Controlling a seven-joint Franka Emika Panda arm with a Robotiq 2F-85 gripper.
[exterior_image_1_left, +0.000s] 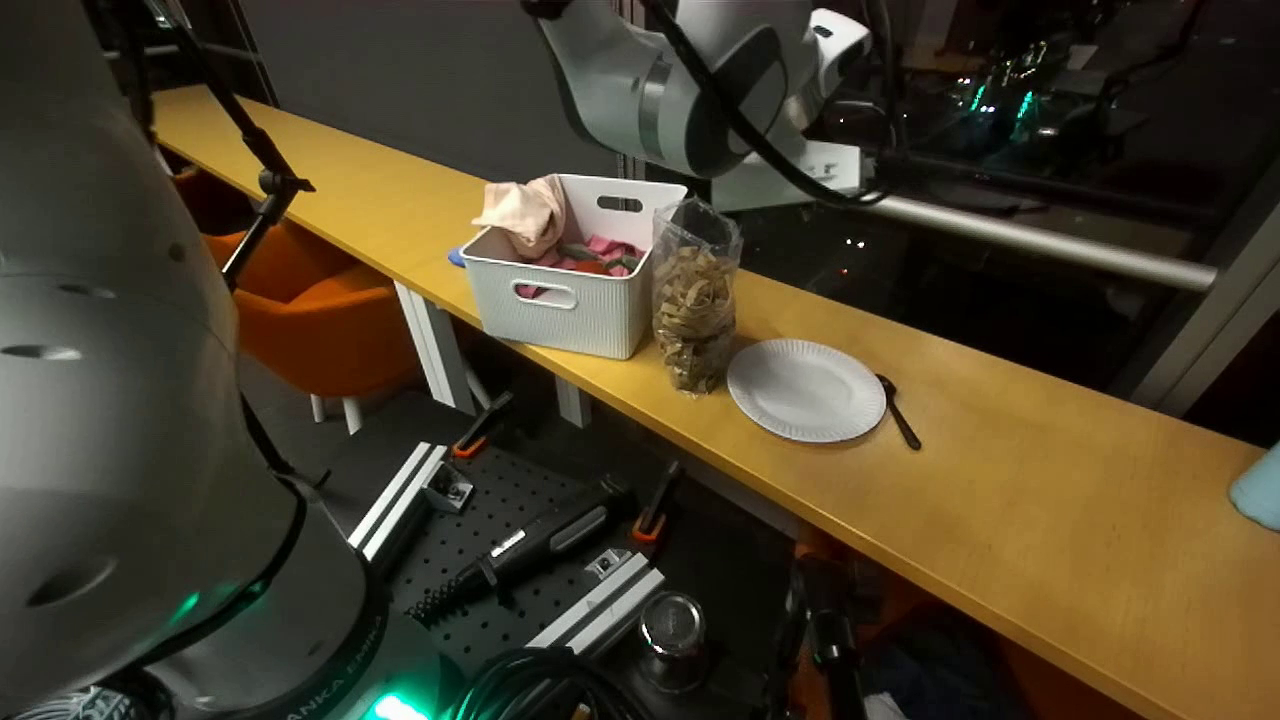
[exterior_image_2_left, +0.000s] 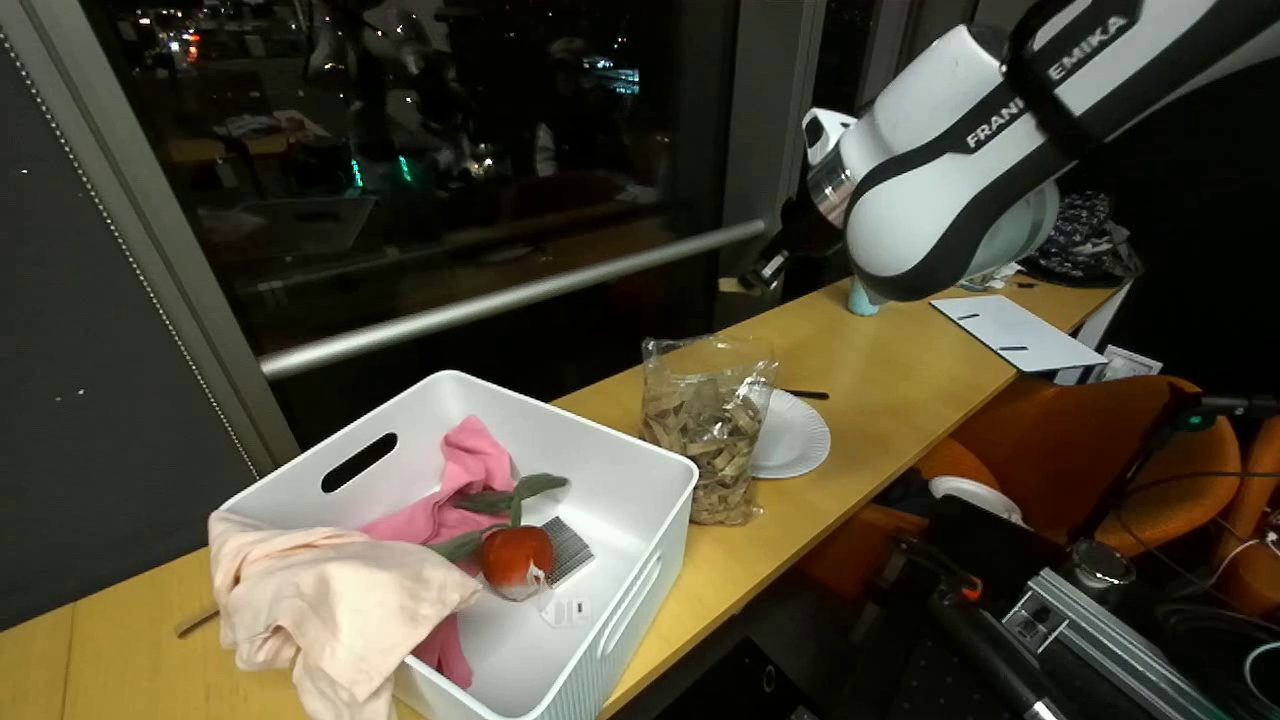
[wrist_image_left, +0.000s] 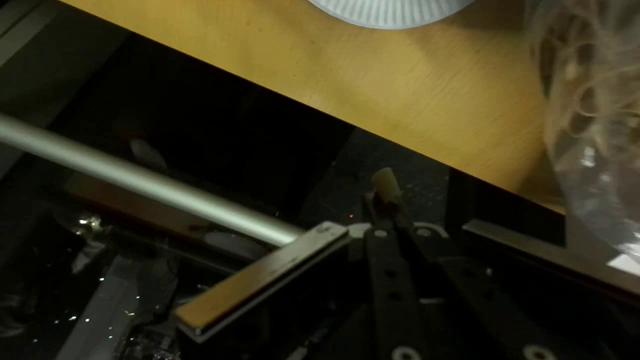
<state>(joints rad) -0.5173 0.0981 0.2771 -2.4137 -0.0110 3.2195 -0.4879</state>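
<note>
By window (exterior_image_2_left: 480, 110) — gripper (wrist_image_left: 384, 206) closed tight, pinching tan piece (wrist_image_left: 386, 182)

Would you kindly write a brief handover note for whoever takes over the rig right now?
Gripper: shut on a small tan piece, raised above table level.
Things: clear bag of tan pieces stands on the table between the white basket and the paper plate; a dark spoon lies beside the plate.
Done: tan piece gripped.
Left: it is not yet set down.
</note>
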